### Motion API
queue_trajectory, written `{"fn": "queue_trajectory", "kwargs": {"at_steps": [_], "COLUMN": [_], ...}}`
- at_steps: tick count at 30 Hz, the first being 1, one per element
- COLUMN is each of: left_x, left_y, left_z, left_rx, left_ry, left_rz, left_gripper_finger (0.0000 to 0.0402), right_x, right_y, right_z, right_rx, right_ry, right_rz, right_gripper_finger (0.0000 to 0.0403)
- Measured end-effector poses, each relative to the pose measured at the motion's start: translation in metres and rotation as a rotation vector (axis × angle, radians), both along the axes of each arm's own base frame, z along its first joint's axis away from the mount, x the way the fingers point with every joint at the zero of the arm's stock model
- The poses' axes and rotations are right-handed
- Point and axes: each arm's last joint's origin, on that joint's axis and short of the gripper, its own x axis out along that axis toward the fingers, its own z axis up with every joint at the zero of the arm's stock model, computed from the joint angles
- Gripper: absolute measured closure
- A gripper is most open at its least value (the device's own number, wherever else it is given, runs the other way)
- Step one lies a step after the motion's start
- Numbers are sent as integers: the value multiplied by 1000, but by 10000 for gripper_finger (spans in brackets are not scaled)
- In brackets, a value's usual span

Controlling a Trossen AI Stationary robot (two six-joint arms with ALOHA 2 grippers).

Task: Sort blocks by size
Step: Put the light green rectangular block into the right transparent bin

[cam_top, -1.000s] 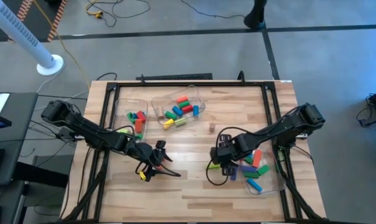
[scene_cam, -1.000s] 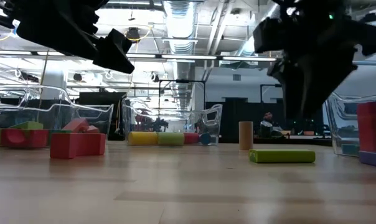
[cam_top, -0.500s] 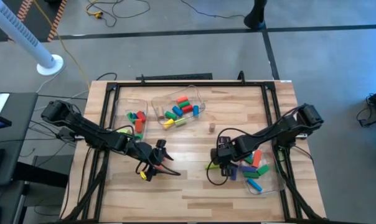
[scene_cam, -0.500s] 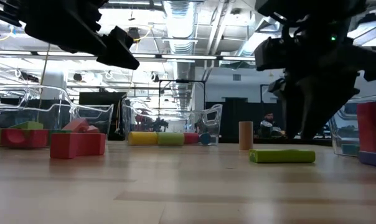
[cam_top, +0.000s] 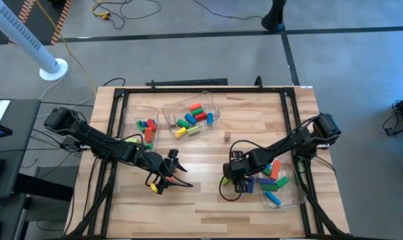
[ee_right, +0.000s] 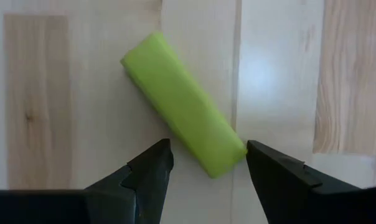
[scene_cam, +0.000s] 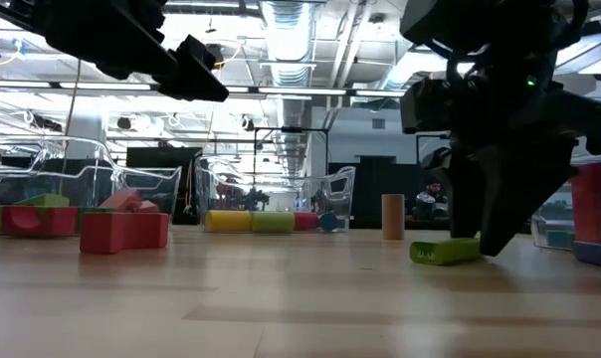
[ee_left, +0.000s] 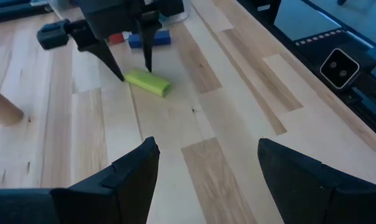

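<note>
The right gripper [ee_right: 203,165] is down at the table with its fingers spread, one on each side of the near end of the green bar [ee_right: 183,104]. The bar lies flat on the bare wood and slants across the gap between the fingers, so only its end sits between them, and the jaws are not yet pressed on it.

The main risk, as I judge it, is that slant. If the fingers close now, they could catch a corner of the bar, twist it, and squeeze it out sideways. A grip so near the end could also let the bar droop or drop when lifted. The low view suggests the bar is already tilted against a fingertip, so a nudge could skid it away.

Just beyond the bar from the table's middle stands a clear bin [cam_top: 291,191] holding more blocks [cam_top: 273,181]. The right arm crosses over that bin, so a hasty lift could clip its wall.

Farther from the bar, a tan cylinder [cam_top: 226,137] stands upright. Two more bins [cam_top: 211,105] with sorted blocks sit beyond it.

The left gripper [cam_top: 169,175] waits well apart from the bar with its fingers spread and empty.
</note>
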Motion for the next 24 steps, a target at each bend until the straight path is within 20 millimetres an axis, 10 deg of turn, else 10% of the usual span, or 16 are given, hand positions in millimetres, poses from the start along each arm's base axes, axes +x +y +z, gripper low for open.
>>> {"fn": "queue_trajectory", "kwargs": {"at_steps": [24], "left_x": [1], "left_y": [0], "left_z": [2], "left_rx": [-3], "left_ry": [-20], "left_rz": [0], "left_gripper_finger": [134], "right_x": [1], "right_y": [8], "right_z": [2], "right_rx": [-53], "right_ry": [-53], "right_rz": [135], "right_gripper_finger": [174]}}
